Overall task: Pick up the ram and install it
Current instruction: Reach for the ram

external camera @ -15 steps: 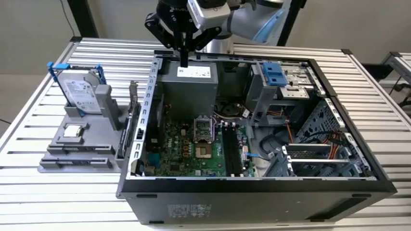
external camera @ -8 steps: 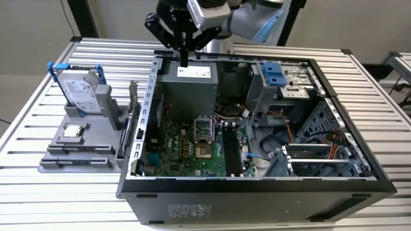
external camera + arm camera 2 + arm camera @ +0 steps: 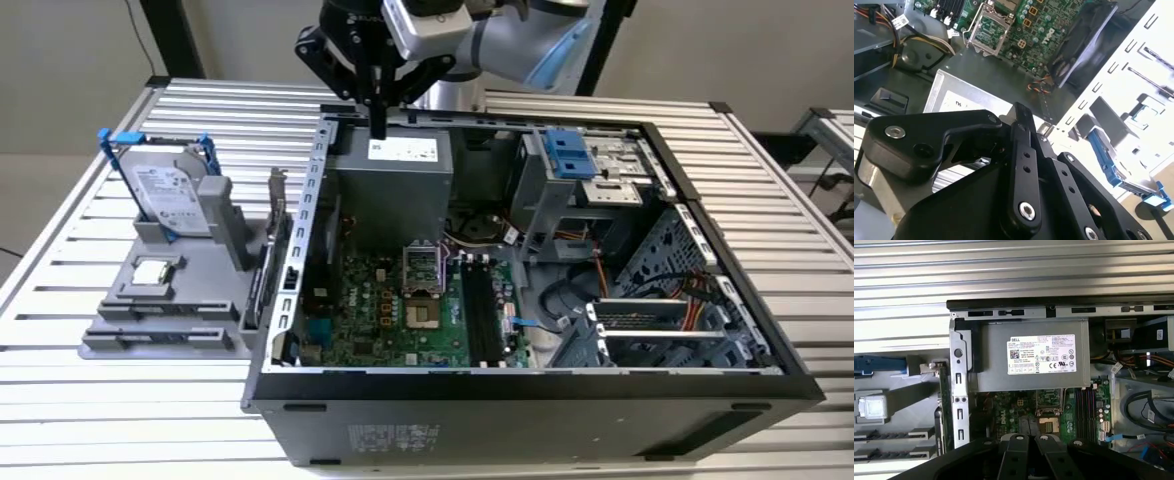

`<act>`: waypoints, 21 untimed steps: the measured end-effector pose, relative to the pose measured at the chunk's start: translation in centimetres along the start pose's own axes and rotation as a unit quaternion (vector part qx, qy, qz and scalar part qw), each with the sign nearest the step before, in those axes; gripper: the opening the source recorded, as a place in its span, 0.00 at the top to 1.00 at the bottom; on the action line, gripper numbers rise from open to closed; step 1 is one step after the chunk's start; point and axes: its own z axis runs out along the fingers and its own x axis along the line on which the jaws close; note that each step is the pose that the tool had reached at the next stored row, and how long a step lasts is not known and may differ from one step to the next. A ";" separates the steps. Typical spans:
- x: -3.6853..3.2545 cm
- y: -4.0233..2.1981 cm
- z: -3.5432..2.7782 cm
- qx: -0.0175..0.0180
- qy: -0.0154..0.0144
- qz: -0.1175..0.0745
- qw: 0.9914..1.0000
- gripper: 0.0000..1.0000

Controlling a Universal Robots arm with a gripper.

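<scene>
One gripper (image 3: pixel 379 128) points straight down above the power supply (image 3: pixel 394 190) (jaws pressed together).

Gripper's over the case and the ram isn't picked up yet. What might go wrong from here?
1. The ram stands edge-on in the fixture, close beside the case wall; the gripper could clip that wall reaching for it.
2. The gripper hangs close over the power supply; a sideways move may graze it.

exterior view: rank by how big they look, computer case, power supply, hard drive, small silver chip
Largest to smallest:
1. computer case
2. power supply
3. hard drive
4. small silver chip
</scene>
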 end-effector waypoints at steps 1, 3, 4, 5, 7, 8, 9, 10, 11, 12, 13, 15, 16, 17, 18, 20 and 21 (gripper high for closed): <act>0.14 -0.01 0.00 0.000 0.000 0.000 1.000 1.00; 0.50 -0.03 -0.01 0.000 0.000 0.000 1.000 1.00; 0.81 -0.06 -0.01 0.000 0.000 0.000 1.000 1.00; 0.95 -0.07 -0.02 0.000 0.000 0.000 1.000 1.00; 1.20 -0.08 -0.02 0.000 0.000 0.000 1.000 1.00; 1.23 -0.08 -0.02 0.000 0.000 0.000 1.000 1.00; 1.23 -0.08 -0.02 0.000 0.000 0.000 1.000 1.00; 1.23 -0.08 -0.02 0.000 0.000 0.000 1.000 1.00; 1.23 -0.08 -0.02 0.000 0.000 0.000 1.000 1.00; 1.24 -0.09 -0.03 0.000 0.000 0.000 1.000 1.00; 1.28 -0.09 -0.02 0.000 0.000 0.000 1.000 1.00; 1.41 -0.10 -0.03 0.000 0.000 0.000 1.000 1.00; 1.52 -0.11 -0.03 0.000 0.000 0.000 1.000 1.00; 1.65 -0.11 -0.03 0.000 0.000 0.000 1.000 1.00; 1.79 -0.13 -0.03 0.000 0.000 0.000 1.000 1.00; 2.06 -0.14 -0.04 0.000 0.000 0.000 1.000 1.00; 2.20 -0.15 -0.05 0.000 0.000 0.000 1.000 1.00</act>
